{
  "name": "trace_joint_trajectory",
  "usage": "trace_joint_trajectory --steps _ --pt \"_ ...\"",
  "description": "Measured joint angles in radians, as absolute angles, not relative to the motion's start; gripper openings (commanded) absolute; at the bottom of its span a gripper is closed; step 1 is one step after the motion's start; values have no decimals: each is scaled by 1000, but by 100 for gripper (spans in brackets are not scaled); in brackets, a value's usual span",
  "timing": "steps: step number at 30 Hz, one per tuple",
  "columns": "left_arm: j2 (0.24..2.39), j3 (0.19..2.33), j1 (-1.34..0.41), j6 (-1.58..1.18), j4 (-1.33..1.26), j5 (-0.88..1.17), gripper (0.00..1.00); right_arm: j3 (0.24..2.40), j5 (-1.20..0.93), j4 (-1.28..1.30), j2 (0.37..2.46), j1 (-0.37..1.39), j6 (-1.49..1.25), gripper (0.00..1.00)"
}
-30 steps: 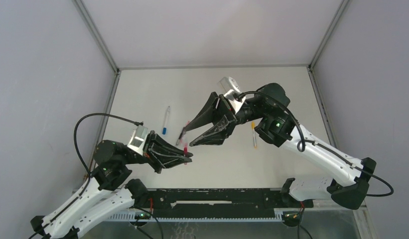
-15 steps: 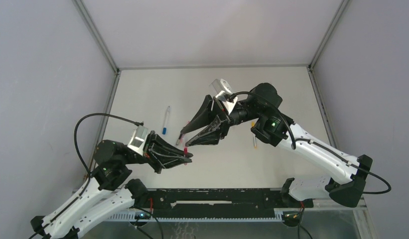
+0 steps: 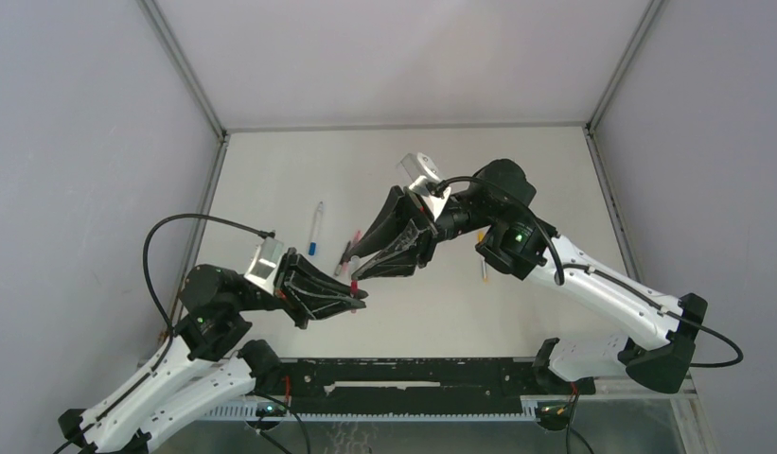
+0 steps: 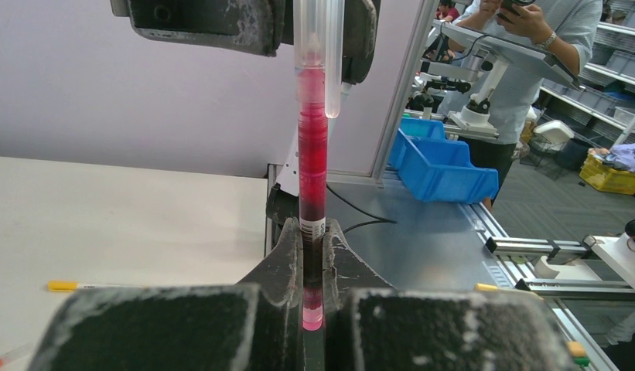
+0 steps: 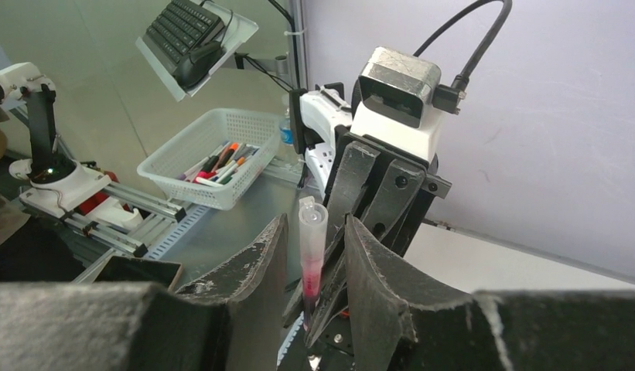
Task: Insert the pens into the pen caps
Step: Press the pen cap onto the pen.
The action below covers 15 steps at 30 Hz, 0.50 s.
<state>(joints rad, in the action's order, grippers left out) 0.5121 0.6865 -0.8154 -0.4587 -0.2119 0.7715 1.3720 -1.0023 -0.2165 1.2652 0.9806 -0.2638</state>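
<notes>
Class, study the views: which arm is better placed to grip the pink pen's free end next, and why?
Right. The right end effector flanks the clear free end of the pen, jaws not yet closed on it. The left end effector is shut on the pen's other end, so it is occupied.

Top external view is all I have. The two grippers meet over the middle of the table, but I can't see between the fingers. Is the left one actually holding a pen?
Observer: Yes. The left wrist view shows the left gripper shut on the lower end of a pink pen, which stands upright.
Operator: Anything on its top end?
Observer: A clear cap with a clip sits over the top.
Operator: Is the right gripper clamped on that cap?
Observer: Not that I can see. In the right wrist view the right gripper has a finger on either side of the cap, with gaps showing.
</notes>
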Motion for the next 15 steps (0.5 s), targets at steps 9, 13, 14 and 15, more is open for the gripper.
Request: trace_joint_trajectory --steps 9,13,14,15 --pt "513 686 -815 -459 -212 772 0 1372 -1006 -236 1266 986 -286 0" --pt "509 686 -816 -456 -208 762 0 1372 -965 -226 1267 999 -288 0" --pt "504 686 -816 -451 -199 749 0 1372 -942 -217 1267 1005 -284 0" --pt "496 687 -816 -443 -184 735 0 1372 -917 -206 1266 1013 -276 0"
